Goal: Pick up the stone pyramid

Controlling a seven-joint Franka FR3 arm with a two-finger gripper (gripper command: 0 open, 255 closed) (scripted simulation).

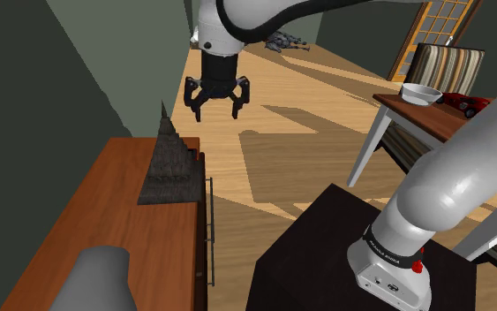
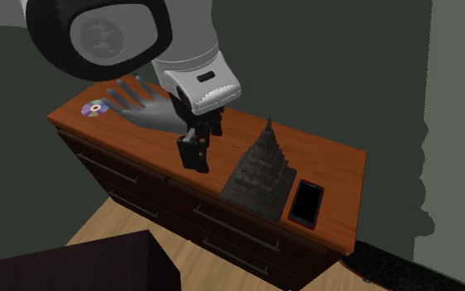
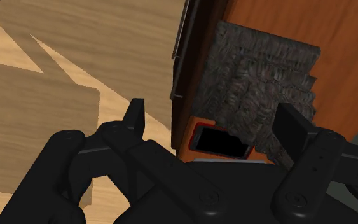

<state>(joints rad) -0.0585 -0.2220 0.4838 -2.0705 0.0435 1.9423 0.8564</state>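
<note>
The stone pyramid (image 1: 170, 164) is dark grey, stepped and pointed. It stands upright on the brown wooden dresser (image 1: 105, 221), close to the dresser's front edge. My black gripper (image 1: 215, 112) hangs open above the floor just off that edge, higher than the pyramid's tip and apart from it. From the second exterior view the gripper (image 2: 194, 159) is in front of the dresser (image 2: 338, 165), to the left of the pyramid (image 2: 259, 169). In the wrist view the pyramid (image 3: 260, 76) lies beyond the fingertips (image 3: 135, 114), nearer one finger, with nothing between them.
A black phone (image 2: 306, 202) lies on the dresser beside the pyramid. A grey hand sculpture (image 2: 139, 103) and a disc (image 2: 95, 108) sit at the dresser's other end. A table with a white bowl (image 1: 420, 92) and a red toy car (image 1: 467, 103) stands across the wooden floor.
</note>
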